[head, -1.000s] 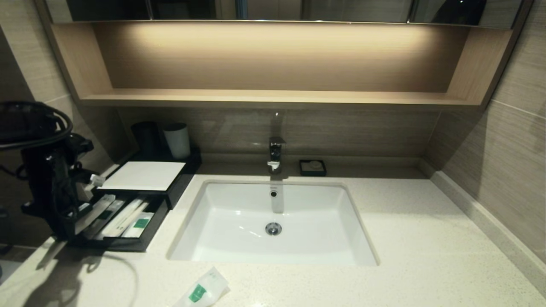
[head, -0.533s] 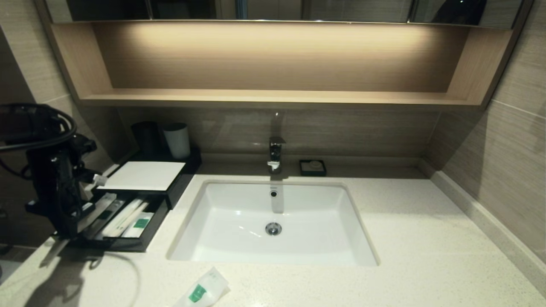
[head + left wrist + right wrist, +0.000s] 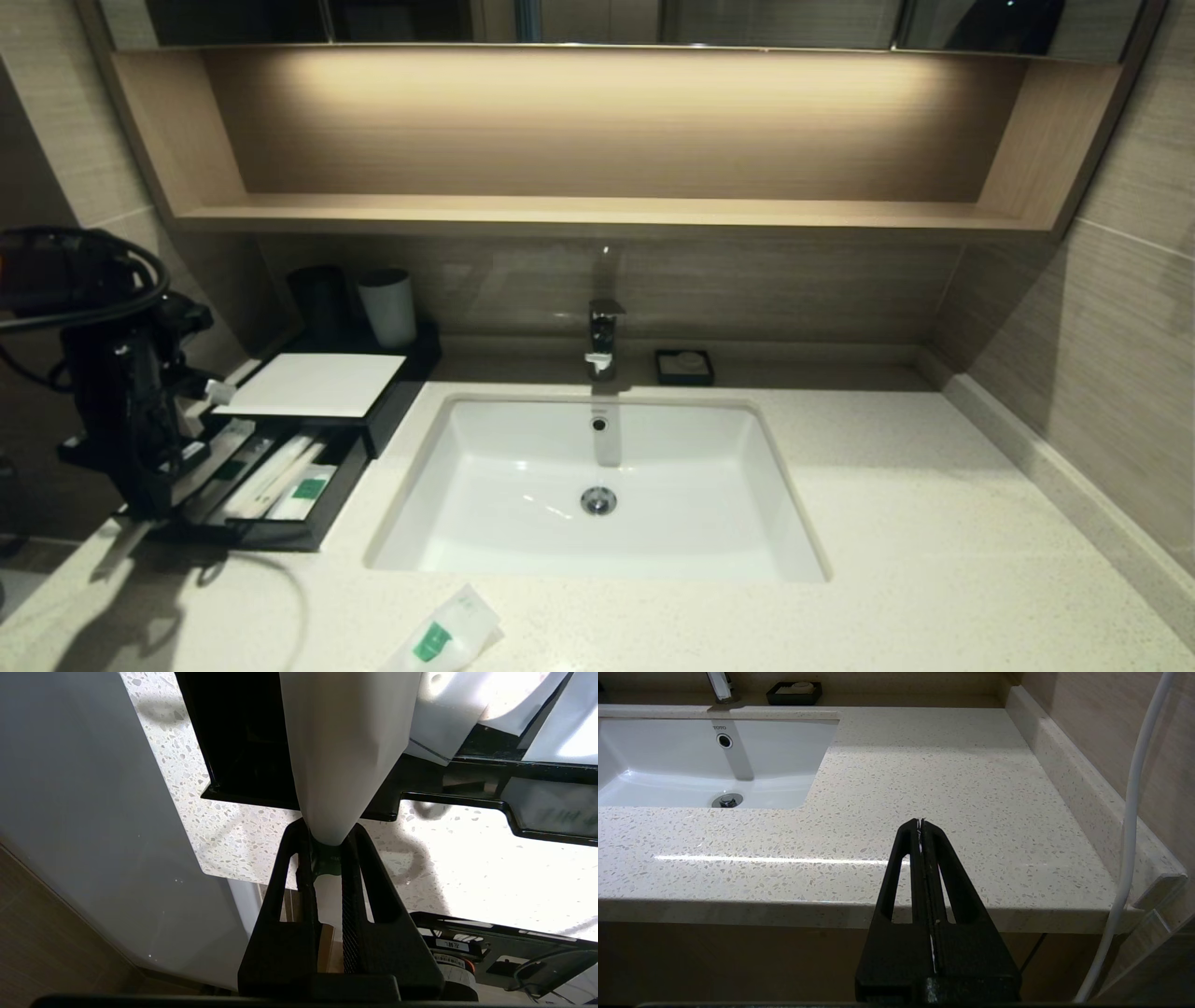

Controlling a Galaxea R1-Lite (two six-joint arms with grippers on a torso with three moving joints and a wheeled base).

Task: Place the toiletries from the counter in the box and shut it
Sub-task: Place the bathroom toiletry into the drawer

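Observation:
The black box (image 3: pixel 373 425) with a white top panel (image 3: pixel 313 385) stands at the counter's (image 3: pixel 934 523) left end, its front drawer (image 3: pixel 271 534) pulled out. Several frosted sachets (image 3: pixel 275 476) lie in the drawer. My left gripper (image 3: pixel 173 457) is at the drawer's left side, shut on a long slim sachet (image 3: pixel 224 443) that points into the drawer. In the left wrist view the gripper (image 3: pixel 327 833) pinches that sachet (image 3: pixel 341 742) at its green label. Another sachet (image 3: pixel 443 635) lies on the counter's front edge. My right gripper (image 3: pixel 920 822) is shut and empty, off the counter's front right.
A white sink (image 3: pixel 597 551) with a faucet (image 3: pixel 604 336) fills the middle. A dark cup (image 3: pixel 317 303) and a white cup (image 3: pixel 387 308) stand behind the box. A small black soap dish (image 3: pixel 684 367) sits by the faucet. A wooden shelf (image 3: pixel 597 215) hangs above.
My left gripper has shifted slightly right toward the drawer with the long sachet in it. Nothing else has moved.

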